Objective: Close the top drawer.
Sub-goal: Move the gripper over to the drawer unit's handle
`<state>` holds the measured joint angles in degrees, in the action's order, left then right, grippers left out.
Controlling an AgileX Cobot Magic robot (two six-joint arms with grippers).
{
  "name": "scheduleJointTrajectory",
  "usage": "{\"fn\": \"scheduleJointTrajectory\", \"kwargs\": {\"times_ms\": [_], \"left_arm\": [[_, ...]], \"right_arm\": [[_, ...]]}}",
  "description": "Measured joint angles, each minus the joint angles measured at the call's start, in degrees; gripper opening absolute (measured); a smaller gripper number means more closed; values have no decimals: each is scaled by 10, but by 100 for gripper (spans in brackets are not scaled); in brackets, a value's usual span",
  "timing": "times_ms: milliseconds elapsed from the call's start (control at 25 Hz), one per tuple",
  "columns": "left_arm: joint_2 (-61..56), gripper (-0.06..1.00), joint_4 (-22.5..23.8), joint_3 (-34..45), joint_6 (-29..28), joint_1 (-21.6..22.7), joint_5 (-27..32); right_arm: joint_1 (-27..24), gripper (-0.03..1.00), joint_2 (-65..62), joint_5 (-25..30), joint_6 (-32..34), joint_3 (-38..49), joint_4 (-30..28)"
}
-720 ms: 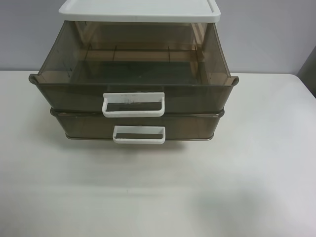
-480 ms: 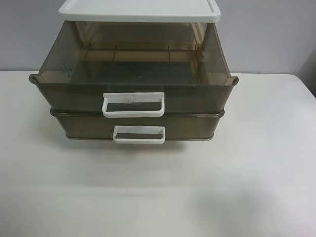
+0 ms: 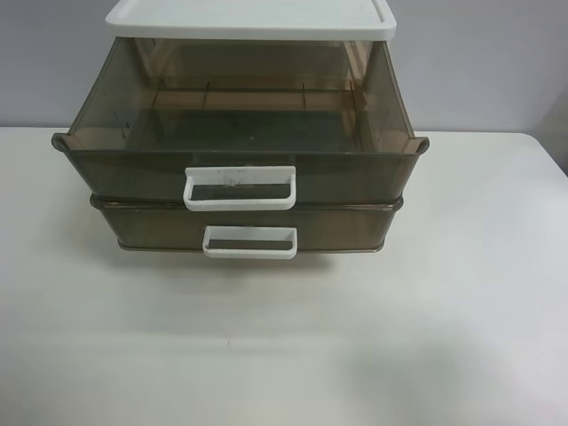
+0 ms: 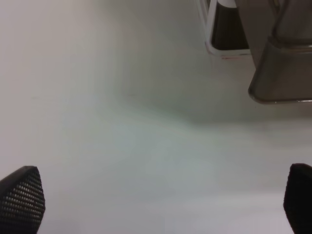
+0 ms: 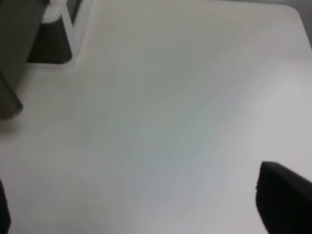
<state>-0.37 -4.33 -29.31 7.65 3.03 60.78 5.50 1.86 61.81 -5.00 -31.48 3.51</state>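
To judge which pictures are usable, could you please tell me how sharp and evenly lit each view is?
Exterior high view: sharp, evenly lit, the top drawer and its scuffed handle crisp, a soft shadow on the table; right wrist view: heavily blurred, washed-out; left wrist view: also soft.

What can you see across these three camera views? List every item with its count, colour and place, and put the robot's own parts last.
top drawer: 1, smoky-brown translucent, pulled out from under the lid
top drawer handle: 1, white with dark scuffs, centre of the drawer front
lower drawer: 1, smoky-brown translucent, directly beneath, front set further back
lower drawer handle: 1, clean white, centre of its front
lid: 1, white, on top of the drawer unit
table: 1, white, under the unit
wall: 1, grey, behind the table
left gripper: 1, black, fingertips wide apart, over bare table near the unit
right gripper: 1, black, fingertips wide apart, over bare table near the unit
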Motion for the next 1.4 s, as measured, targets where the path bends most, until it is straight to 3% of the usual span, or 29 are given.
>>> {"fn": "scheduleJointTrajectory", "kwargs": {"times_ms": [160,360,520,760,920,1160,1400], "left_arm": [[0,99,0,0,0,0,0],[0,99,0,0,0,0,0],[0,99,0,0,0,0,0],[0,99,0,0,0,0,0],[0,99,0,0,0,0,0],[0,99,0,0,0,0,0],[0,99,0,0,0,0,0]], "right_arm": [[24,99,111,-2,-37,-89,41],[125,99,282,-4,-60,-205,59],[272,99,425,-4,-61,-292,17],[524,99,625,15,-4,-423,-128],[629,99,728,39,17,-489,-157],[703,99,829,45,19,-516,-113],[713,99,909,51,19,-517,-95]]}}
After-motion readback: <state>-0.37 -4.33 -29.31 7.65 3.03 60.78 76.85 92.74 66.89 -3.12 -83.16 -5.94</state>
